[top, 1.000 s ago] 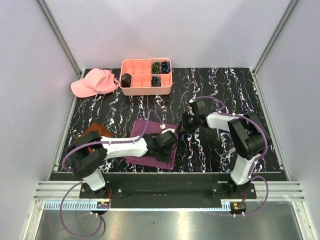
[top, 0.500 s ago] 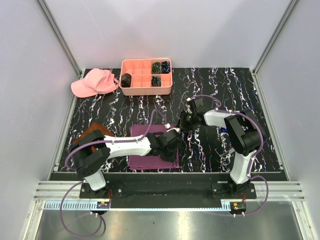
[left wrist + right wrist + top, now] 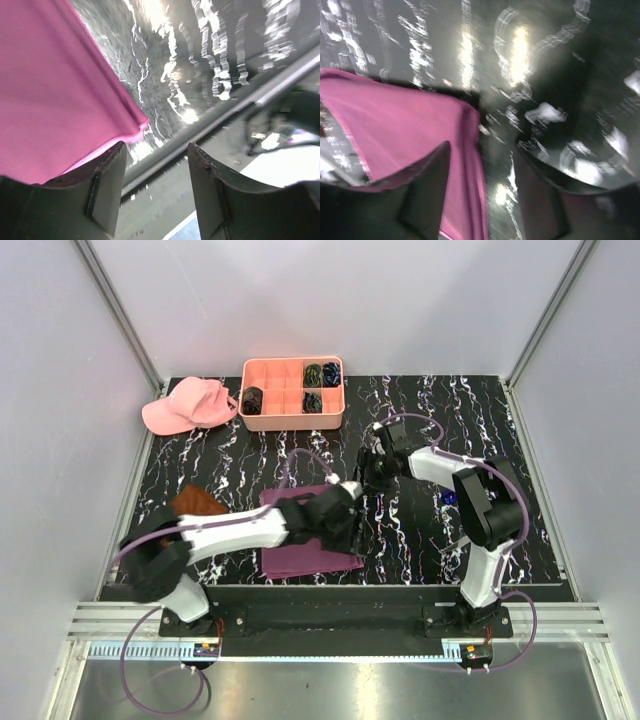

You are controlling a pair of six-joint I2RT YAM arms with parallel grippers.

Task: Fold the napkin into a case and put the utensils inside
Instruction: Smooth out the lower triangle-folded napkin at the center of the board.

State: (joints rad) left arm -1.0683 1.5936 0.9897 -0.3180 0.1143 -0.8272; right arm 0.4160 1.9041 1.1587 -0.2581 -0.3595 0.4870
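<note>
My left gripper (image 3: 155, 150) is spread, with nothing between its fingers, and hangs over the right edge of the napkin (image 3: 295, 552). The napkin lies flat on the marbled black table (image 3: 430, 420), near the front edge and a little left of centre. One hemmed corner shows just beyond my left fingertips. My right gripper (image 3: 481, 150) is also spread and empty, just off the napkin's far right corner; its view is blurred. A rust-brown cloth (image 3: 195, 502) lies to the left, and a pink cap (image 3: 188, 403) and a pink divided tray (image 3: 293, 421) sit at the far side.
</note>
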